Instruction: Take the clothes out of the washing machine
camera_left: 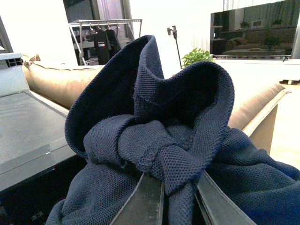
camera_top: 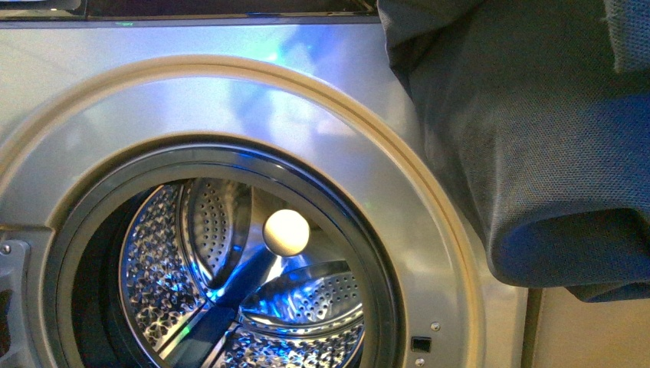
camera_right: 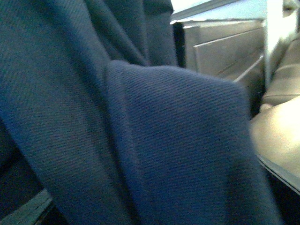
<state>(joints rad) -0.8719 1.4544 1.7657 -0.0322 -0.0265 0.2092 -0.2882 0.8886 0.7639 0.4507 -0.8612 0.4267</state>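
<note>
Daylit living-room things fill the far background: a beige sofa [camera_left: 51, 77], a clothes rack [camera_left: 105, 23] and a potted plant [camera_left: 199, 56]. Nearest, the left claw [camera_left: 174, 206] is closed narrow on a bunched fold of the clothes [camera_left: 154, 136], its dark fingers [camera_left: 143, 201] pinching a knot of navy knit. The rest of the garment spills loose around them. It hangs high at the right of the washing machine [camera_top: 192, 100], outside the perforated drum [camera_top: 176, 261], which looks empty apart from a pale round thing [camera_top: 286, 232] at its far side. The right claw is barely visible — navy cloth blankets its camera, so I cannot tell whether it is open or gripping. The main risk, as I judge it, is the pinch itself. Only a small fold is held, and the weight of the dangling fabric could pull it free on a quick swing, dropping the garment to the floor or back against the porthole rim. Loose folds could also snag the door frame at the near right. With cloth over the right arm's view, any move by that arm would be blind. No basket or drop-off place is in view.
</note>
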